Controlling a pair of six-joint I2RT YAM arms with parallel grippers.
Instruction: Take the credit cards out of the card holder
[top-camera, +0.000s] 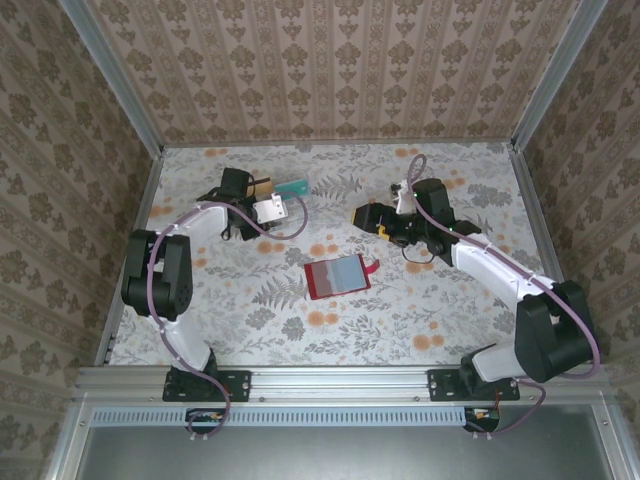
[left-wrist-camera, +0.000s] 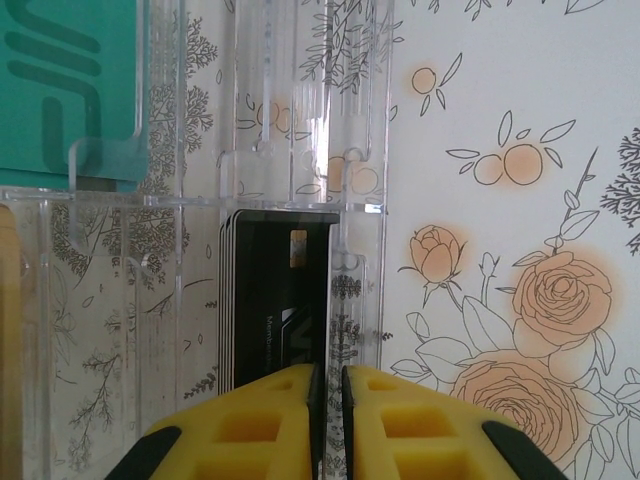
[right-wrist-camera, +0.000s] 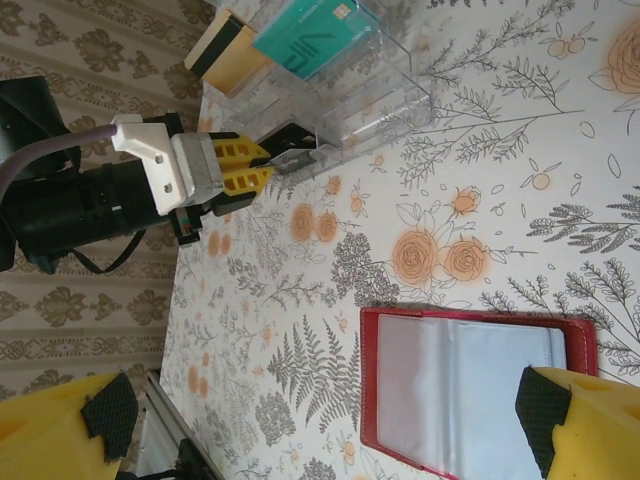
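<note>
**The last card goes in the tray**

The left gripper (left-wrist-camera: 328, 385) is right at the black card (left-wrist-camera: 275, 300), which sits in a slot of the clear tray (left-wrist-camera: 370, 120). Its yellow fingers are almost together, with just a thin gap. I cannot tell if they pinch the card's edge or not.

The teal card (left-wrist-camera: 70, 90) and the tan card (right-wrist-camera: 225, 50) with its dark stripe are in the tray too, at the far left of the table (top-camera: 400, 320).

The red wallet (right-wrist-camera: 470, 375) lies open and flat in the middle of the table, well apart from the tray. Its inside is grey-blue and shiny. It looks empty, so I think the job is nearly done.

The right gripper (right-wrist-camera: 318, 415) hangs near the wallet with its fingers spread wide and nothing in them.

Next, I think the left gripper needs to open a bit more and pull back in a straight line. It must not bump the tray or drag the black card out.
</note>
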